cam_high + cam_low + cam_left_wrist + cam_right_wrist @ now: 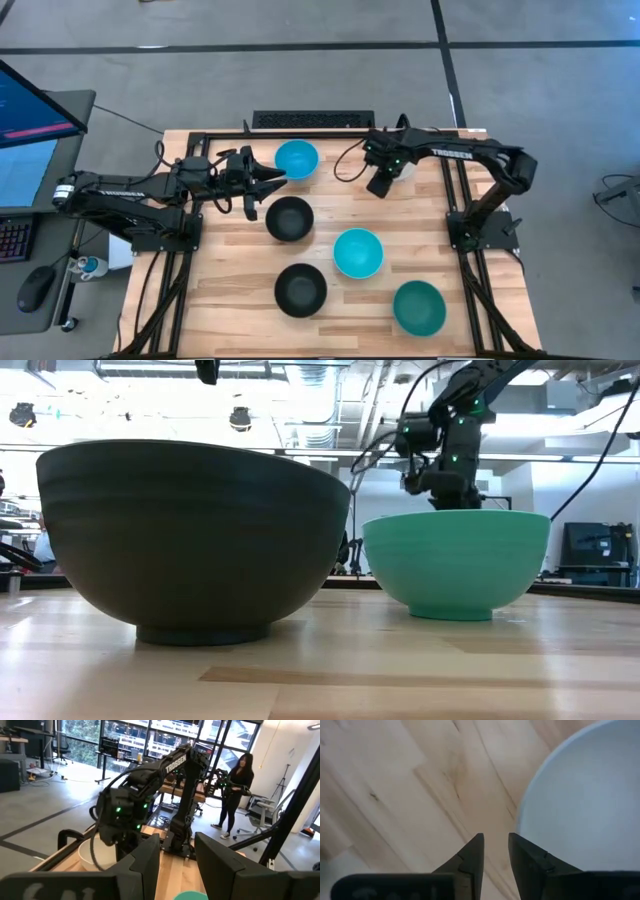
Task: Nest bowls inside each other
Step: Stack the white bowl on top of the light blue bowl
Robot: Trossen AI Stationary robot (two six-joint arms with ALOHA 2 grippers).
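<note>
Wooden table (230,280) under scattered bowls (357,252)

Two black arms, white TROSSEN lettering, green lights, seemingly black looped cables.

Left wrist view. The left gripper (176,862) shows its two dark fingers (147,865) parted. Beyond them the right arm (150,790) bends down over a white bowl (97,855). A person (235,795) stands in the room behind.
</note>
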